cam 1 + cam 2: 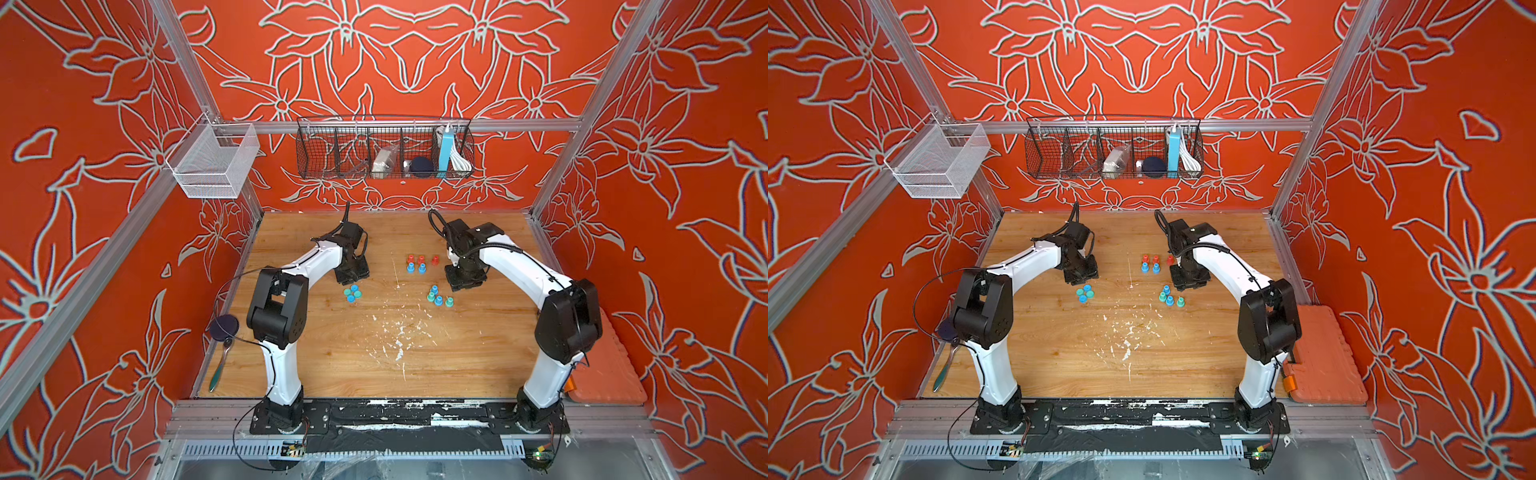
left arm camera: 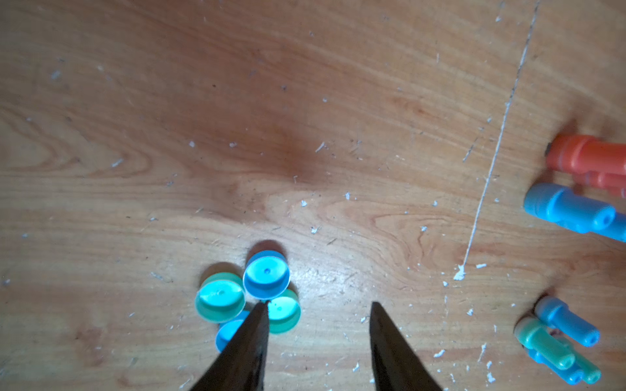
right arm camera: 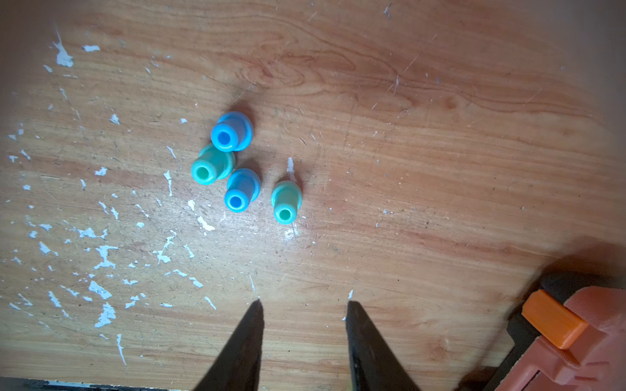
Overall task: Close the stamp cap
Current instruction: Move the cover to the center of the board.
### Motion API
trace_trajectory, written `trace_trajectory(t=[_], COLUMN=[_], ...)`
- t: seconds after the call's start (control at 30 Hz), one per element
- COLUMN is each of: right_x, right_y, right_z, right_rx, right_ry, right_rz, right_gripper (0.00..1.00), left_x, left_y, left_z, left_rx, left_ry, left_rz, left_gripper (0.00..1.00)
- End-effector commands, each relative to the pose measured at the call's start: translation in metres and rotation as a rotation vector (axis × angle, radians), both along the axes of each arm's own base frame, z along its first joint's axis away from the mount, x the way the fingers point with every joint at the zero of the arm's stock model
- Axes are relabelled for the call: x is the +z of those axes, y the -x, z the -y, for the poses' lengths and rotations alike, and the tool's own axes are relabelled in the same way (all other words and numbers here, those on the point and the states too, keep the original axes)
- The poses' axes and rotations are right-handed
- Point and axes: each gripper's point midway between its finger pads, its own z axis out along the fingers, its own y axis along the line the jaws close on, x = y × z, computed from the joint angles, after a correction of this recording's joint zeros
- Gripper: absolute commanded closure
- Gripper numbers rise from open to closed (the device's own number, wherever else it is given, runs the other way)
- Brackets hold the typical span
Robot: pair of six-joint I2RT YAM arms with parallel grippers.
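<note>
Several loose stamp caps (image 2: 266, 274), blue and teal, lie open side up in a tight cluster on the wooden table (image 1: 374, 353). My left gripper (image 2: 318, 304) hovers over them, open and empty, with one fingertip (image 2: 262, 309) over the cluster's edge. Several uncapped blue and teal stamps (image 3: 242, 189) stand close together ahead of my right gripper (image 3: 303, 301), which is open and holds nothing. In both top views the caps (image 1: 352, 293) (image 1: 1085, 294) sit left of centre and the uncapped stamps (image 1: 438, 297) (image 1: 1170, 297) right of centre.
Red and blue capped stamps (image 1: 419, 264) stand in a group behind the uncapped ones. An orange case (image 1: 602, 365) lies at the table's right edge. A spoon (image 1: 220, 365) and a dark disc (image 1: 223, 327) lie at the left edge. Wire baskets (image 1: 384, 149) hang on the back wall.
</note>
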Motion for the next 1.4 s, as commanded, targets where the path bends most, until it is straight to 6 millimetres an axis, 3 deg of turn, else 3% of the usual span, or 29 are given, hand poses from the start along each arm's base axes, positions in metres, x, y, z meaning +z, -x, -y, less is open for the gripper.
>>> trace_trajectory(t=[0.0,0.87,1.13,1.37], right_x=[0.003,0.002,0.009,0.013], right_y=[0.003,0.005,0.005,0.01], right_z=[0.002,0.008,0.015,0.024], right_rx=[-0.018,-0.029,-0.035,-0.047], right_ry=[-0.013,-0.015,-0.015,-0.014], right_rz=[0.001,-0.005,0.008,0.016], right_gripper=[0.57,0.58,0.58,0.59], left_x=[-0.011,-0.048,-0.054,-0.057], left_y=[0.004,0.011,0.013,0.024], left_z=[0.002,0.012,0.05,0.113], left_rx=[0.007,-0.017,-0.094,-0.188], left_ry=[0.0,-0.021,-0.026,-0.003], left_rz=[-0.028,-0.095,-0.109,-0.115], left_gripper=[0.51,0.51,0.51,0.52])
